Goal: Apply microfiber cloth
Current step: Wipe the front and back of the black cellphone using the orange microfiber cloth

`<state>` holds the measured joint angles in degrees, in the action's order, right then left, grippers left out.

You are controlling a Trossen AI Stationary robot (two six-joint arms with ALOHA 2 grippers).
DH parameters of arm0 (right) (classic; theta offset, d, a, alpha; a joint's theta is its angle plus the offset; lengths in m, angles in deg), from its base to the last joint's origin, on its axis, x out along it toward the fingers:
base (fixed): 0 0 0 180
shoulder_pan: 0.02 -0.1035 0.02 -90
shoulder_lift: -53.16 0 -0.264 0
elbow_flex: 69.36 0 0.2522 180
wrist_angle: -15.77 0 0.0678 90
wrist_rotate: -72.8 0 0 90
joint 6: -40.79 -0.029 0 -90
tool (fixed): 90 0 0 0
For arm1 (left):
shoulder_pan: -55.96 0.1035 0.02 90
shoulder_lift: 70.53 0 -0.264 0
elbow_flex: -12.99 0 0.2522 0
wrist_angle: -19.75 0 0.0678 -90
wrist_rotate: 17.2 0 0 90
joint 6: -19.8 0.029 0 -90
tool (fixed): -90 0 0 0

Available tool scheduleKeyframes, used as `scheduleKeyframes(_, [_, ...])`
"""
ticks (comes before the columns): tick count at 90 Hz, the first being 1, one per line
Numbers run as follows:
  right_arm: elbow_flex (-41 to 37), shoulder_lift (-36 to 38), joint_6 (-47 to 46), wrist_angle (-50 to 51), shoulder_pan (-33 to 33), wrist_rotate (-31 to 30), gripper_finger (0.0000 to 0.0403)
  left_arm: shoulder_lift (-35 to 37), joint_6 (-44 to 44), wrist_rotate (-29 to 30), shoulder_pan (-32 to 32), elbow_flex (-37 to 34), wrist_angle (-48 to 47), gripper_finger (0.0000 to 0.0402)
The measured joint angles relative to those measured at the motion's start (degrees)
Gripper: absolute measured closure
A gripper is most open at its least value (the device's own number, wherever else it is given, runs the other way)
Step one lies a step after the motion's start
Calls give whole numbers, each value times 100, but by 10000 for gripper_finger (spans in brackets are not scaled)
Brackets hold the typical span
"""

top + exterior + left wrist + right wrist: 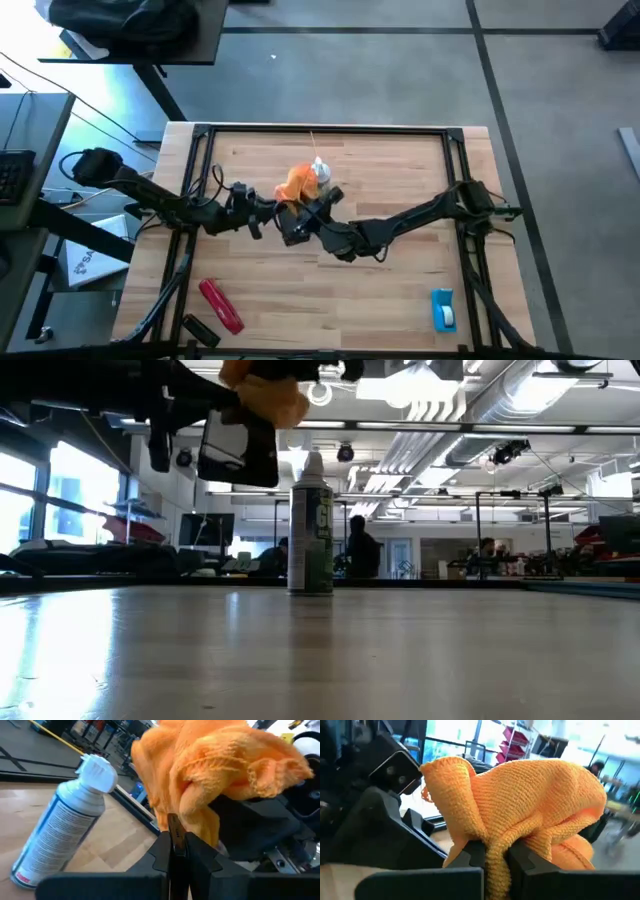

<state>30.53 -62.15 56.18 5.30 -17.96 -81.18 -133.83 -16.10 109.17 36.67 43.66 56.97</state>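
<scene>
The orange microfiber cloth (293,184) is bunched in the air above the table's middle, with my right gripper (495,854) shut on it. Just below the cloth hangs a flat black phone (240,452), and my left gripper (175,846) is shut on it. In the left wrist view the cloth (210,770) drapes over the phone's upper part. Both grippers meet near the table's centre (285,210). A white spray can (312,525) stands upright on the table behind them. My left gripper pinches the phone's thin edge (175,831) between its two fingers, coming level from the table's left. The phone is lifted clear of the table and stands on edge, a little tilted. My right gripper pinches a gathered fold of several layers of the cloth (496,845) between its fingers, coming from the table's right. The rest of the cloth billows out beyond the fingertips, clear of the table, and lies against the phone.
A red oblong tool (221,305) lies near the front left edge, with a small dark object (198,328) beside it. A blue object (443,309) lies at the front right. The spray can (320,172) stands just behind the grippers. A black frame (330,130) rims the table.
</scene>
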Motion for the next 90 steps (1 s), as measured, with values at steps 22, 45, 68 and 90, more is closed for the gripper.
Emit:
scheduleKeyframes(22, [2,15,822,1190,-473,805,401,172,-290,-254,4,0,-41,389])
scheduleKeyframes(45, [9,26,-508,2276,-143,3069,401,180,-257,-832,15,-1,42,389])
scheduleKeyframes(68, [347,25,-458,2606,190,3479,400,180,-142,-839,26,10,68,389])
scheduleKeyframes(90, [1715,29,-963,5557,142,3092,400,180,-104,-994,25,17,41,389])
